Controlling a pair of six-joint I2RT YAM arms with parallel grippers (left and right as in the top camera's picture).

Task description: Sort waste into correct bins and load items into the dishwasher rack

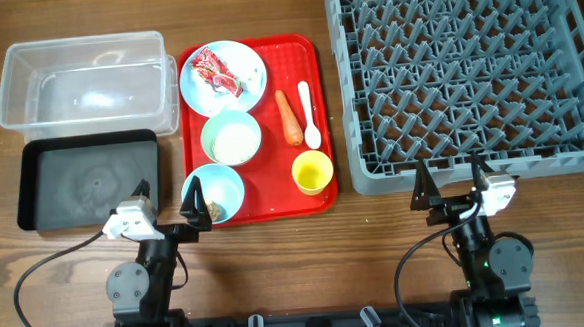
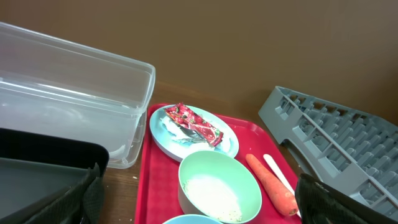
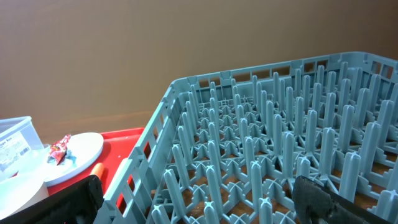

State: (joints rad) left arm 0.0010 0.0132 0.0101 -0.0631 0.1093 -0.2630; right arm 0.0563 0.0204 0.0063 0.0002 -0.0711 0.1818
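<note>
A red-and-white wrapper point(image 1: 217, 70) with white tissue lies on the light-blue plate point(image 1: 251, 85), also in the left wrist view point(image 2: 196, 124). The carrot point(image 1: 289, 118), white spoon point(image 1: 308, 115), pale-green bowl point(image 1: 232, 138) of rice point(image 2: 211, 196), light-blue bowl point(image 1: 225, 187) holding a brown lump point(image 1: 215, 210), and yellow cup point(image 1: 311, 171) sit on the red tray. The clear tub point(image 1: 85, 81) and black tray point(image 1: 88, 180) are at left. The grey rack point(image 1: 467, 69) is at right. My left gripper point(image 1: 166, 196) is open near the light-blue bowl. My right gripper point(image 1: 451, 179) is open at the rack's front edge.
The flat red serving tray point(image 1: 311, 57) lies between the bins and the rack. Bare wooden table runs along the front, where both arm bases and their cables point(image 1: 38, 282) sit.
</note>
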